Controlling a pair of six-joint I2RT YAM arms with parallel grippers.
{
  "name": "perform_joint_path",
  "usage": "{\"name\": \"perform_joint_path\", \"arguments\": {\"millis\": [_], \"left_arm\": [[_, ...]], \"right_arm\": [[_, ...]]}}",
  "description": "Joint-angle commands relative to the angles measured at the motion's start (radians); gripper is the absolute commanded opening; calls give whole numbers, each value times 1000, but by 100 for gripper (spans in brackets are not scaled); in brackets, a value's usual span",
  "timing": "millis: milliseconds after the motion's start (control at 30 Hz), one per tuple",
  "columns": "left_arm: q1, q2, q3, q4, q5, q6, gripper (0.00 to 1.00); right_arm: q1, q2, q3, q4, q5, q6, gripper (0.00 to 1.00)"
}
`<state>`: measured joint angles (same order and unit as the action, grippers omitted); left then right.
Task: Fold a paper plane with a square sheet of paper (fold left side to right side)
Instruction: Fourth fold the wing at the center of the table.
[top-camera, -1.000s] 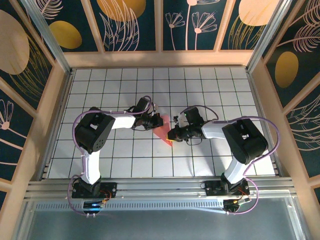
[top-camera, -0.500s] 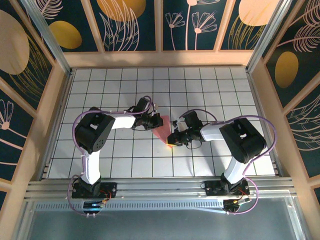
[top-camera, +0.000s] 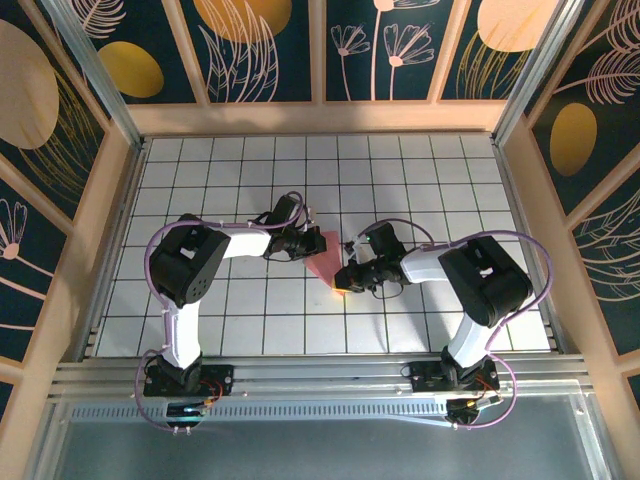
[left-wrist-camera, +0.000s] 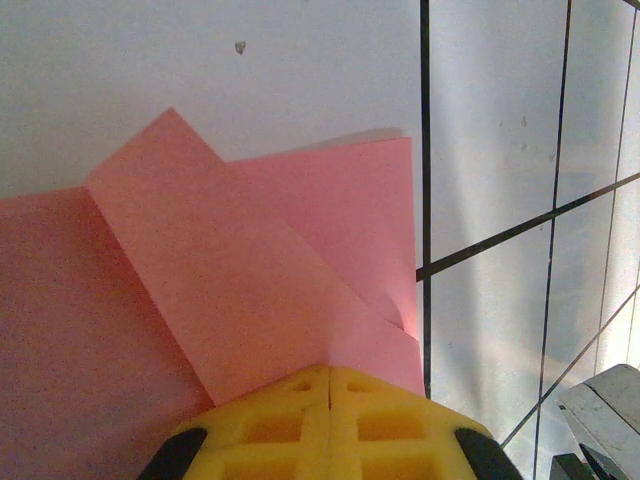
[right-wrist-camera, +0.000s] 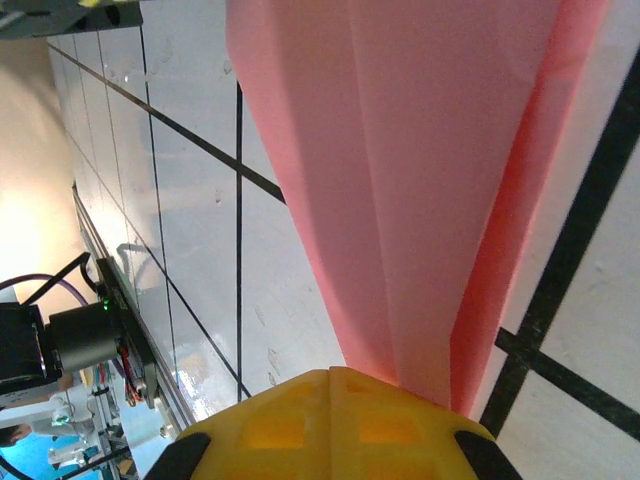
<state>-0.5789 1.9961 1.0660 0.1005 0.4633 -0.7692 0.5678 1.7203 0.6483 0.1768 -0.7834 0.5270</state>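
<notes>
**A:** Where is the paper plane (top-camera: 325, 258)?

**B:** It lies flat on the gridded table (top-camera: 250, 310) at the middle of the overhead frame.

**A:** And the grippers?

**B:** The left gripper (left-wrist-camera: 330, 400) has its fingers pressed together at the paper's wide end. The right gripper (right-wrist-camera: 330, 405) is likewise closed and touches the narrow tip. Whether either pinches the paper is unclear.

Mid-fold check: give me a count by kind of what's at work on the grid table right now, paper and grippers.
pink paper, partly folded to a point: 1
grippers, yellow-tipped and both shut: 2 (left gripper, right gripper)
Total: 3
</notes>
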Motion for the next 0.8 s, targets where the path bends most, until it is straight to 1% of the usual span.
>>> {"name": "perform_joint_path", "arguments": {"millis": [0,167,233,367,767], "left_arm": [[2,19,-29,-119,-69,25,0],[2,18,-32,-117,-69,24,0],[2,19,-31,-117,-68,22,0],[2,18,-31,-116,-66,23,0],[2,20,-26,-117,-66,24,0]], "right_arm": [[-15,-18,30,13,1,-11,0],[-16,5,66,13,9,-30,0],[-46,16,79,16,13,-34,0],[-51,48,96,-1,22,-52,0],[-42,54,50,32,7,-35,0]]}}
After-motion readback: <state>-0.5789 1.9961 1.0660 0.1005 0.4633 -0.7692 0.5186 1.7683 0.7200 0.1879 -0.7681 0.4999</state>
